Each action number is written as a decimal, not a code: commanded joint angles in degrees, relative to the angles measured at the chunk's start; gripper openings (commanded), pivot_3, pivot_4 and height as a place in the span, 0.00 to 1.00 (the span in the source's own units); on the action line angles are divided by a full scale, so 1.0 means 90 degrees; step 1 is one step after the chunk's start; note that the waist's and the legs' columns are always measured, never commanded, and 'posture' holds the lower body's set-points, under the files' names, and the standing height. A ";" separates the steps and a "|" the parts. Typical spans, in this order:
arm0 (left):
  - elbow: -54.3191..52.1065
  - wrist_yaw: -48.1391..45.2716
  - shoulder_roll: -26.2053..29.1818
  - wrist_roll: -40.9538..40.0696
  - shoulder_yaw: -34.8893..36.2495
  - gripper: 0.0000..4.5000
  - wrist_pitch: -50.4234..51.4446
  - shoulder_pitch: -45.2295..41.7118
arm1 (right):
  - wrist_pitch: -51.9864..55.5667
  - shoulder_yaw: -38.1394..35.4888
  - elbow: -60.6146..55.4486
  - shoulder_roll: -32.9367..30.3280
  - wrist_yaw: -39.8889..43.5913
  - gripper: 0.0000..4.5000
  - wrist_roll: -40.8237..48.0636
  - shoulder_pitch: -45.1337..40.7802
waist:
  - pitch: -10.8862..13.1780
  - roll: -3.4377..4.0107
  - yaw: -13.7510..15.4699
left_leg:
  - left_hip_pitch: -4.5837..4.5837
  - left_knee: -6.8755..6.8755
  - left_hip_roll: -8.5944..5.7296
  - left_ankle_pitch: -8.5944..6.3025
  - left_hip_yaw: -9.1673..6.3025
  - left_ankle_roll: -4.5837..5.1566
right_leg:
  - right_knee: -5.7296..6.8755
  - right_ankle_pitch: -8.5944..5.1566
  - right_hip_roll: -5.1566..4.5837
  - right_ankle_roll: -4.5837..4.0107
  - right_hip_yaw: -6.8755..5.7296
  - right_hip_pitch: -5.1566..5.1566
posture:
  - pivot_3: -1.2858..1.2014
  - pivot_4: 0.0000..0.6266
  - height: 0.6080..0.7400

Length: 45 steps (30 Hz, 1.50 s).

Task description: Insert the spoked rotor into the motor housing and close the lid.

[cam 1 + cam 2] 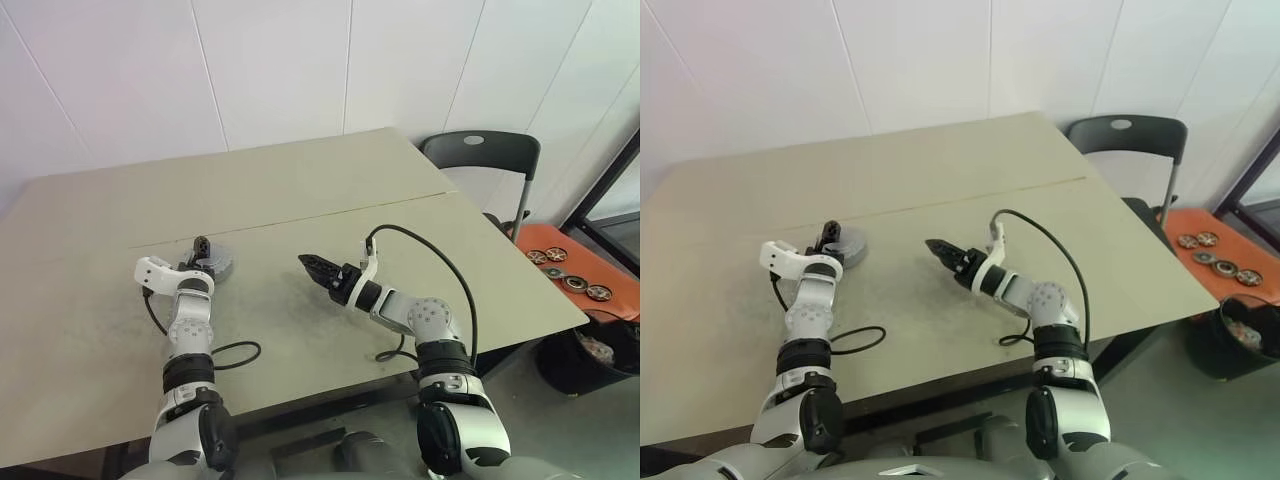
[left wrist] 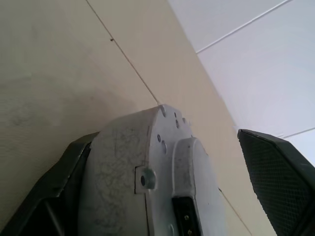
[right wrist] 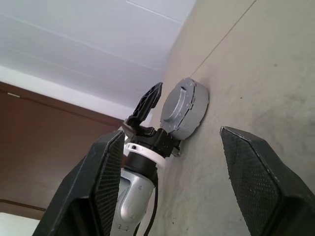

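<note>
The closed motor housing (image 1: 214,264), lid (image 3: 178,104) on, lies flat on the worktop (image 1: 300,200); left gripper (image 1: 202,250) released around it, right gripper (image 1: 312,266) empty, spread nearby. Withdraw straight back, without nudging.

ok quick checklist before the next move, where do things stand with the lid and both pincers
1. Round grey metal lid lying flat on the beige table: ok.
2. Left pincer open around the lid, not clamped: ok.
3. Right pincer open and empty, apart from the lid: ok.
4. Lid fully seated on the housing: cannot tell.
5. Rotor inside: cannot tell, covered.
</note>
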 commanded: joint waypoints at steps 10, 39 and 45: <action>-0.0068 0.1701 0.0483 0.1570 -0.0100 0.99 -0.0676 0.0509 | -0.0080 0.0062 -0.0036 0.0012 0.0177 0.72 -0.0006 -0.0123 | -0.0001 0.0006 -0.0219 | 0.0001 -0.0008 0.0005 0.0000 0.0004 0.0000 | 0.0006 0.0000 0.0007 0.0000 0.0012 0.0002 | 0.52 0.00 1.00; -0.4506 -0.4711 0.2408 0.1870 -0.2621 1.00 -0.0439 0.4311 | -0.5447 0.2457 -0.1291 -0.2047 0.2121 0.99 -0.3423 0.0740 | 0.0025 0.0001 0.0007 | -0.0005 -0.0006 0.0001 0.0021 0.0005 -0.0055 | -0.0008 -0.0009 -0.0018 -0.0014 0.0008 -0.0028 | 0.52 0.00 1.00; -0.4667 -0.4567 0.2205 0.2278 -0.2787 1.00 -0.0978 0.4434 | -0.5792 0.2517 -0.0980 -0.1991 0.2497 0.99 -0.3424 0.0588 | 0.0042 -0.0001 0.0084 | 0.0009 0.0007 -0.0006 0.0023 0.0006 -0.0058 | -0.0007 -0.0017 -0.0027 -0.0028 0.0007 -0.0009 | 0.52 0.00 1.00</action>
